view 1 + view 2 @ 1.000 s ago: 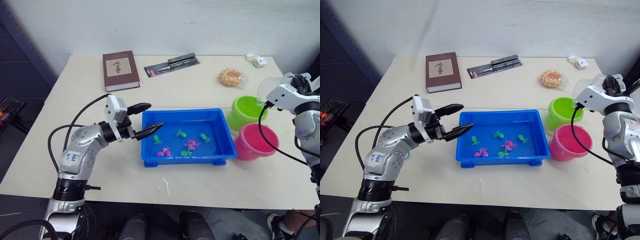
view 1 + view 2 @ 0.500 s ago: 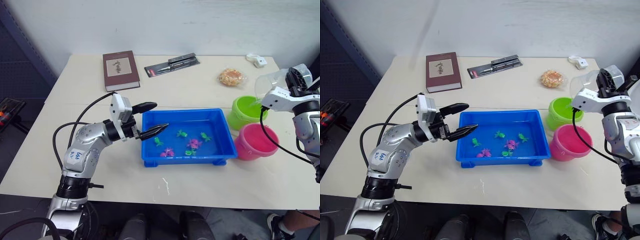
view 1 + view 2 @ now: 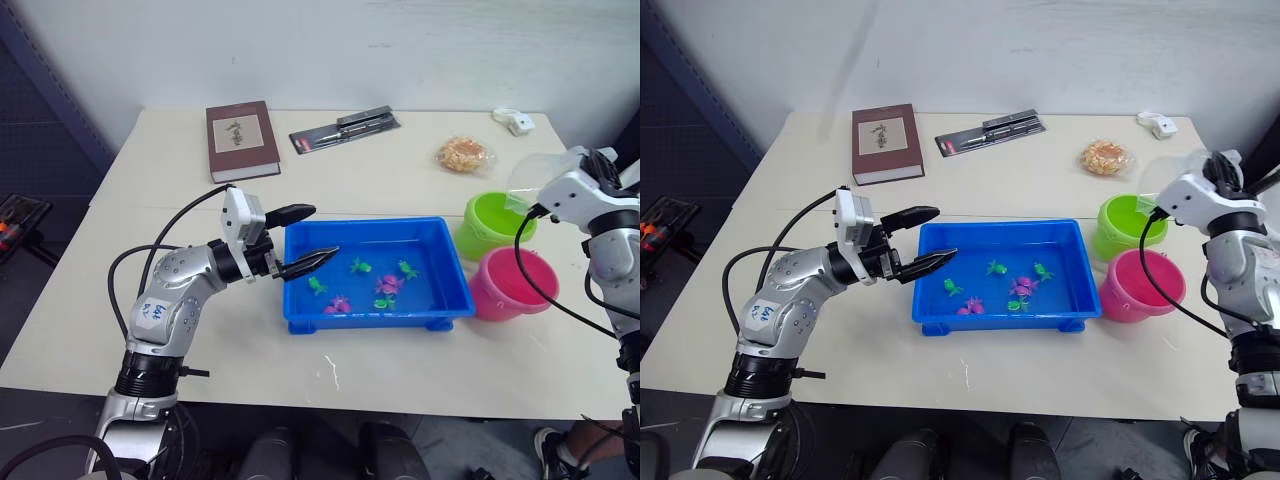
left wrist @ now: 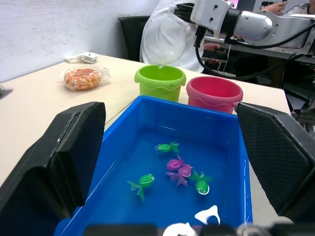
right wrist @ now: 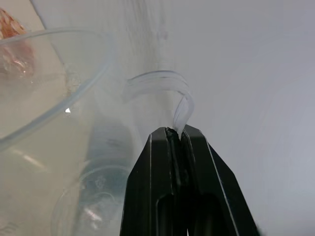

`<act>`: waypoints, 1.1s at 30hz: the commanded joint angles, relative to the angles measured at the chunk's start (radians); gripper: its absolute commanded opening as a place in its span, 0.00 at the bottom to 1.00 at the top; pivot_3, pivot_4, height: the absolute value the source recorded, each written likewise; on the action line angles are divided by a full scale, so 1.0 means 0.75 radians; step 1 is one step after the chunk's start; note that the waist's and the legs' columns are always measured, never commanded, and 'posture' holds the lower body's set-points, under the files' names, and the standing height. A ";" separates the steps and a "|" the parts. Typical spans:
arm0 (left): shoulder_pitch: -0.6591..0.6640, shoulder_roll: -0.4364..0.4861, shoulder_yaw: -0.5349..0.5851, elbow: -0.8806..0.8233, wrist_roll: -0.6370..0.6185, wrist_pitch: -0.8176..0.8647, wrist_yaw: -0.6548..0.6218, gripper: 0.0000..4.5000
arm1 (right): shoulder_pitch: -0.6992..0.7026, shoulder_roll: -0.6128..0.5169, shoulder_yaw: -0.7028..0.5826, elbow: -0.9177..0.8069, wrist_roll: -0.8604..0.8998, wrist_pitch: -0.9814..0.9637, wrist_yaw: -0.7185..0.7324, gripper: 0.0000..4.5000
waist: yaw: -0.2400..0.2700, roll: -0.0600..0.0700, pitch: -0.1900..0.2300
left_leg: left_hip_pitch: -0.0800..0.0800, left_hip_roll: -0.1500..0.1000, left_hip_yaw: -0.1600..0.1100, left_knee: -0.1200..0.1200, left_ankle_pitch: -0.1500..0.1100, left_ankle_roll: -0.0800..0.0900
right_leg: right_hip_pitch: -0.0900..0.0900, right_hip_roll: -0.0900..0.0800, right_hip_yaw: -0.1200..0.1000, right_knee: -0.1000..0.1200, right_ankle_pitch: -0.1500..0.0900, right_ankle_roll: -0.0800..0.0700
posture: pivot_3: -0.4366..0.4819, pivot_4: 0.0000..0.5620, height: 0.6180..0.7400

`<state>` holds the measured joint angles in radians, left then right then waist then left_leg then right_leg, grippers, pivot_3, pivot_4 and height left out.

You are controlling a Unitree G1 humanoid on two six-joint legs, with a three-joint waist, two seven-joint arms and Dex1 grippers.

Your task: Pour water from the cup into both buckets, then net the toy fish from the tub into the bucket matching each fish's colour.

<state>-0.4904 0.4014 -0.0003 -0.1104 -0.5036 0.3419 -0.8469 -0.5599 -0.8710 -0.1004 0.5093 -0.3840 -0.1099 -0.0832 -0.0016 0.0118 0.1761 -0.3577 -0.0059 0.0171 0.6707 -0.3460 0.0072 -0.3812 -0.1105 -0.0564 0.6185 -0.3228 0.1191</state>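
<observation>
While tipped over the green bucket point(image 3: 492, 222), the clear cup point(image 3: 527, 180) in the right pincer point(image 5: 178, 135).

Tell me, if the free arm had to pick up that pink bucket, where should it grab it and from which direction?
Probably by the rim, from straight above. The pink bucket stands upright with its mouth open, so one finger could go inside the wall and one outside. Its side near the tub looks crowded, and the green bucket sits close behind. The left gripper is open; the right gripper holds the cup by its handle.

Glossy plastic tub point(image 3: 460, 290); clear plastic cup point(image 4: 166, 39).
</observation>
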 commanded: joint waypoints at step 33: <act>-0.038 0.186 -0.033 -0.293 -0.215 0.156 -0.320 1.00 | 0.533 0.651 -0.929 -0.401 1.163 0.498 0.099 0.33 | -0.001 0.007 0.001 | -0.006 0.000 -0.009 0.011 -0.001 0.002 | 0.000 0.000 0.010 0.005 0.000 0.000 | 0.48 0.27 0.99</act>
<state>-0.5205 0.5308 -0.0388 -0.3010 -0.6582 0.4661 -1.0872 -0.1717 -0.3760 -0.7836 0.2611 0.4718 0.2673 -0.0020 -0.0027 0.0171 0.1768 -0.3625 -0.0061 0.0106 0.6789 -0.3467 0.0084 -0.3812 -0.1104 -0.0491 0.6220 -0.3227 0.1192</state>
